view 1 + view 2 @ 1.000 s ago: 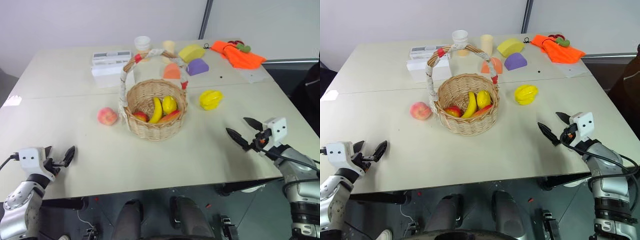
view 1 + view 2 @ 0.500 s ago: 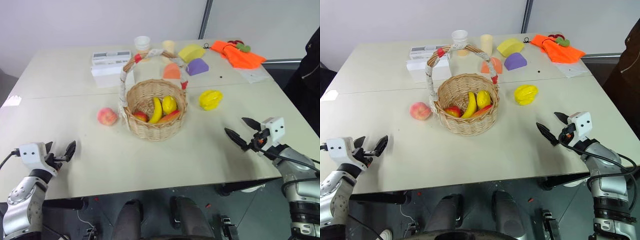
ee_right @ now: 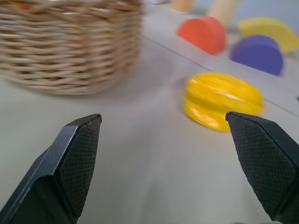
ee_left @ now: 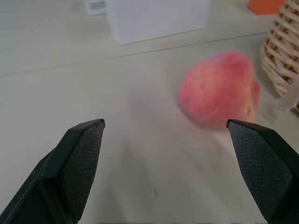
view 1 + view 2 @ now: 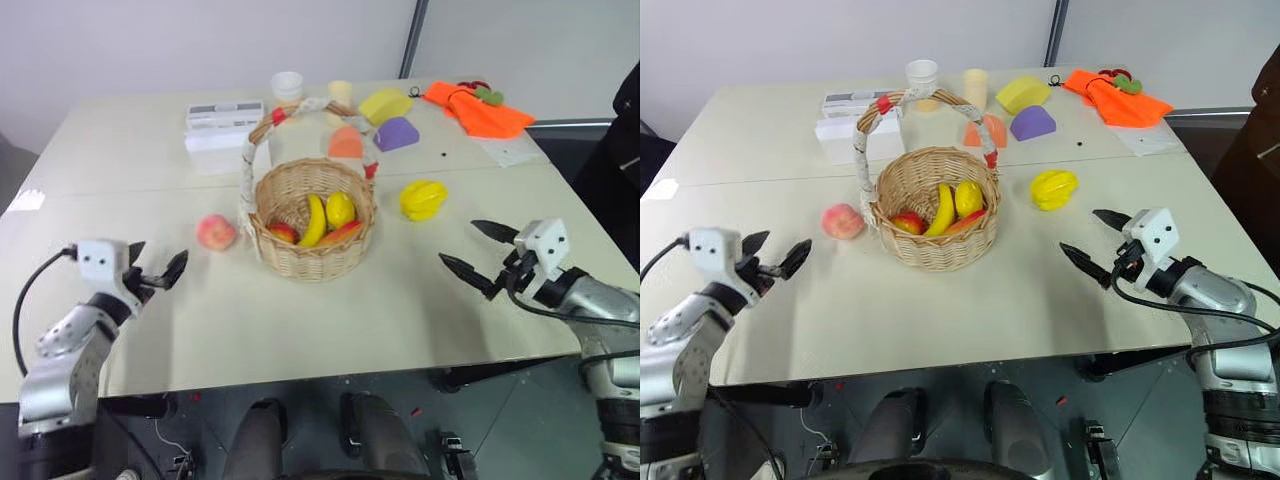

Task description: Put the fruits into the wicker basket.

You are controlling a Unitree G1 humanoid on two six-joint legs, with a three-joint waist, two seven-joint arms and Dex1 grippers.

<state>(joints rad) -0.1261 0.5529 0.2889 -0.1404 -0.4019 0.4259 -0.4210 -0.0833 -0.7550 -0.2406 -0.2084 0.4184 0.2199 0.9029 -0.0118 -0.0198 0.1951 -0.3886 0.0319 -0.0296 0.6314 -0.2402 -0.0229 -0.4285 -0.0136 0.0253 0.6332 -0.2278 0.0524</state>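
The wicker basket [image 5: 312, 226] stands mid-table with a banana, a lemon and red fruit inside. A pink-red peach [image 5: 214, 232] lies on the table just left of it and fills part of the left wrist view as the peach [image 4: 219, 88]. The yellow star fruit [image 5: 422, 199] lies to the basket's right, also seen as the star fruit [image 3: 223, 99]. My left gripper [image 5: 155, 268] hovers open over the table, short of the peach. My right gripper [image 5: 478, 254] is open, nearer to me than the star fruit. Both hold nothing.
At the back of the table [image 5: 300, 320] are a white box [image 5: 224, 140], two cups [image 5: 287, 86], yellow, purple and orange foam blocks [image 5: 394, 133] and an orange cloth [image 5: 475, 108]. A person's dark sleeve [image 5: 628, 130] shows at the right edge.
My left gripper has risen and moved forward and right toward the peach. My right gripper has lifted and shifted left. Fruits and basket have not moved.
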